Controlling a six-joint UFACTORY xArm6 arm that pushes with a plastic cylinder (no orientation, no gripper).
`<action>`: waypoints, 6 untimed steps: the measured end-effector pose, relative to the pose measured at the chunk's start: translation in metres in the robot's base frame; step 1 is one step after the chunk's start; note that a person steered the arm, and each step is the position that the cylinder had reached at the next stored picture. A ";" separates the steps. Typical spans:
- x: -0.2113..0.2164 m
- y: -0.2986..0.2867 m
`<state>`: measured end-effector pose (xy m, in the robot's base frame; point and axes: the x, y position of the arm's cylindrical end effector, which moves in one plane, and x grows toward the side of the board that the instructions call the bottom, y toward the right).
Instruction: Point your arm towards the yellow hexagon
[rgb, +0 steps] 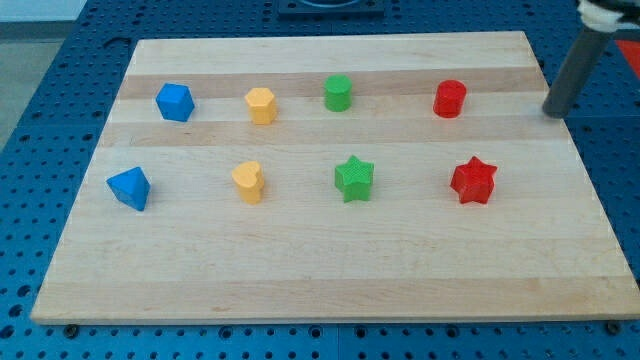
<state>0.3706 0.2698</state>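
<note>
Eight coloured blocks are seen laid out in two rows on a pale wooden bench (330, 270), itself set on a blue perforated surface (40, 60). In the upper row, from 9 o'clock toward 3 o'clock, a blue hexagon-like block (174, 102), the yellow hexagon (261, 105), a green cylinder (338, 93) and a red cylinder (450, 99) are lined up, each well apart from the next. In the lower row a blue wedge-shaped block (130, 188), a yellow heart (248, 182), a green star (354, 178) and a red star (473, 180) are placed in the same order.

The yellow hexagon is found in the upper row, second from the view's left, between the blue hexagon-like block and the green cylinder, at 12 o'clock of the yellow heart.

The dark rod is shown entering from the view's top right corner, tilted, with my tip (553, 113) resting near the bench's right edge. My tip is positioned at 3 o'clock of the red cylinder, apart from it, and well apart from the yellow hexagon, which lies far off toward 9 o'clock. No block is touched by it. No jaws are carried by this arm, so no grasp can be reported.
</note>
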 end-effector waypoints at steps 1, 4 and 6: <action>0.010 -0.077; 0.030 -0.276; 0.031 -0.325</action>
